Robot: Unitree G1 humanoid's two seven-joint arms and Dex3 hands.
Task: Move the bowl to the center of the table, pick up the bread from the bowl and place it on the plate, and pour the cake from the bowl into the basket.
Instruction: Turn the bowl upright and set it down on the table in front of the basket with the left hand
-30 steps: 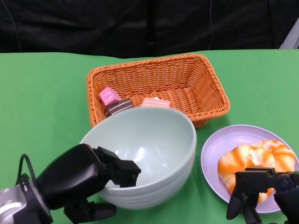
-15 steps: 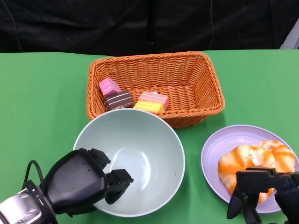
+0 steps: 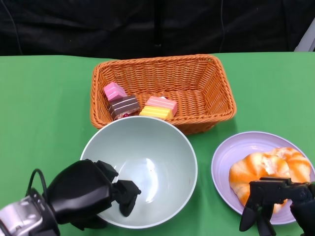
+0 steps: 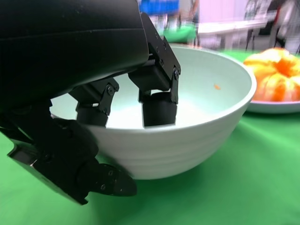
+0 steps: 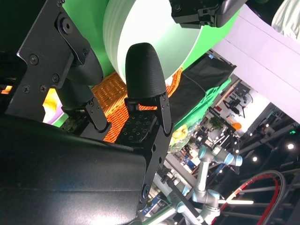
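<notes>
Left to right, I record the following. My left hand (image 3: 91, 194) grips the near rim of the bowl (image 3: 147, 157), fingers hooked inside and thumb under the outer wall, as the left wrist view confirms. A second ago this bowl was tipped up toward the basket (image 3: 197, 83); it now sits level on the green table (image 3: 44, 108), just in front of the basket and empty apart from a crumb. The cake pieces (image 3: 135, 104) lie in the basket's left half, so I judge the pour complete. To the right, the bread (image 3: 270, 169) rests on the purple plate (image 3: 236, 147), that step also done. My right hand (image 3: 275, 206) hovers at the plate's near edge with fingers apart, holding nothing, unchanged over the interval. What remains, in my assessment, is only releasing the bowl.
</notes>
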